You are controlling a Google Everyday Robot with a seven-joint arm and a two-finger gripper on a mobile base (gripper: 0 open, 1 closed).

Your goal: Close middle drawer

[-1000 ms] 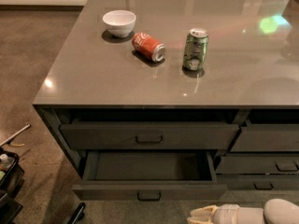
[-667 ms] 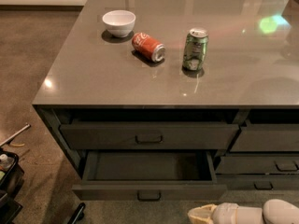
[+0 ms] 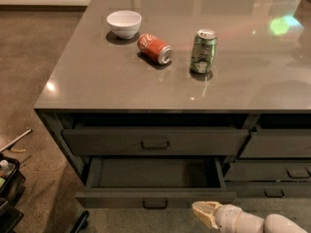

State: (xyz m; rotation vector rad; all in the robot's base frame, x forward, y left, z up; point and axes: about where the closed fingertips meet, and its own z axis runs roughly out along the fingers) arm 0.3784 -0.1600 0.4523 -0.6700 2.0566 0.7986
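The middle drawer [image 3: 155,197] is a wide dark grey drawer. It is pulled far out of the cabinet, and its plain grey box looks empty. A small dark handle [image 3: 155,204] sits at the centre of its front. My gripper [image 3: 204,213], cream-tipped on a white arm, reaches in from the bottom right. It sits just below and in front of the right end of the drawer front, pointing left.
The drawer above [image 3: 155,141] stands slightly out. More drawers [image 3: 277,171] are on the right. On the grey countertop [image 3: 87,81] are a white bowl [image 3: 124,23], a red can on its side [image 3: 154,48] and an upright green can [image 3: 203,51]. A dark cart [image 3: 7,188] is at the lower left.
My gripper has edged down and a little left toward the right end of the open drawer's front. The drawer has not moved.
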